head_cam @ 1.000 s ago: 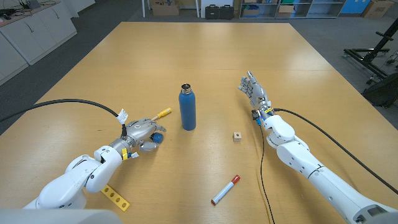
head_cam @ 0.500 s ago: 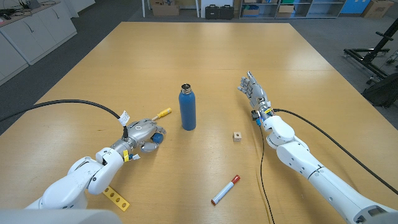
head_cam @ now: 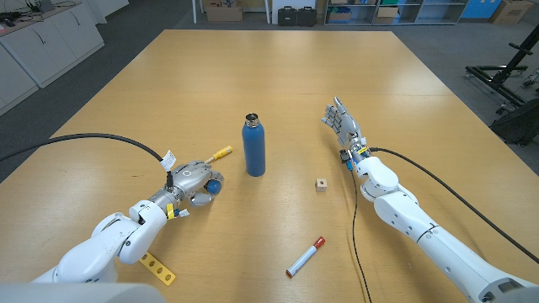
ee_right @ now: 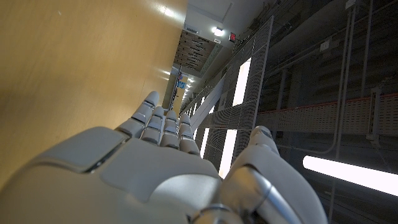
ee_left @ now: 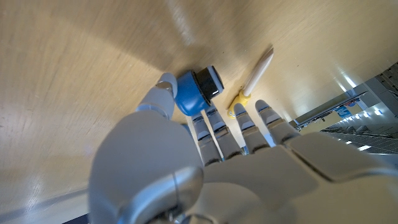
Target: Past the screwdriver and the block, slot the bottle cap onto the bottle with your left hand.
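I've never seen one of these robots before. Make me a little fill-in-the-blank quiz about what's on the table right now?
1. The tall bottle standing in the middle of the table is coloured ____.
2. The bottle's mouth is open; its cap lies on the table at the fingers of the robot's ____ hand.
3. The marker lying near the table's front edge has a ____ cap.
4. The small block sits between the bottle and the robot's ____ arm.

Missing words: blue; left; red; right

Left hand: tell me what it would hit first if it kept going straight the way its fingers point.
The blue bottle cap sits right at the left hand's fingers, so it comes first. Just beyond lies the yellow screwdriver. The bottle stands off to the side, probably out of that line.
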